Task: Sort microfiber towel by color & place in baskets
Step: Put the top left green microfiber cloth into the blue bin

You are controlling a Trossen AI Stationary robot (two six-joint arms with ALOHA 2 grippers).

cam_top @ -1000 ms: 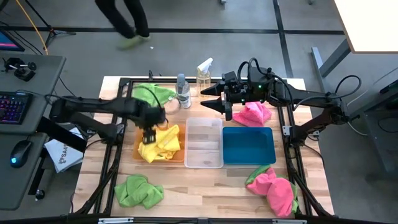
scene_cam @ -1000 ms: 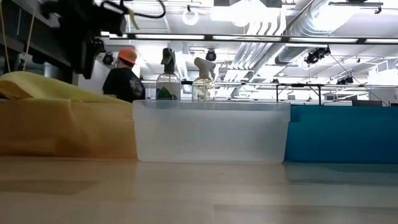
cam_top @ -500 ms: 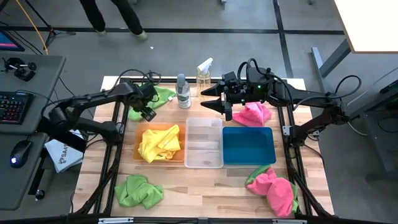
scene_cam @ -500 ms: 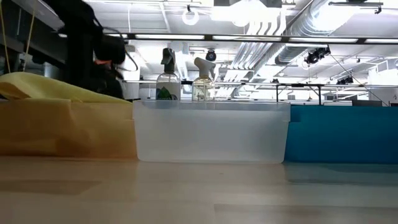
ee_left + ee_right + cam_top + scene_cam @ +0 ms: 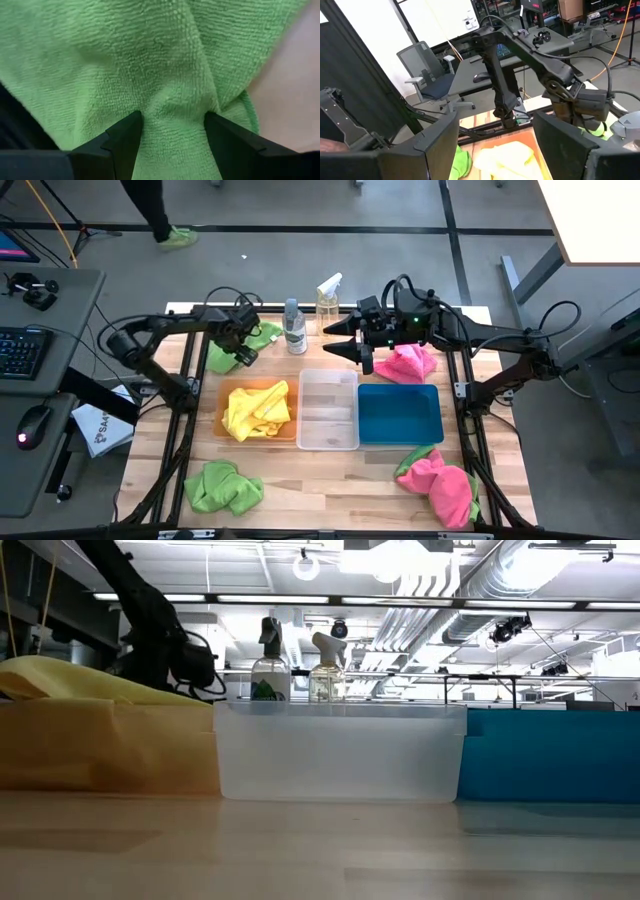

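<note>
The left gripper presses down into the fuzzy lime-green cloth — fingers spread around a bunched fold; the right gripper hovers spread left of the pink towel.

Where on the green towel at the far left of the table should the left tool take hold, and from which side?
On the raised fold at the middle of the green towel, from above: the left tool already straddles that ridge, fingers open.
</note>
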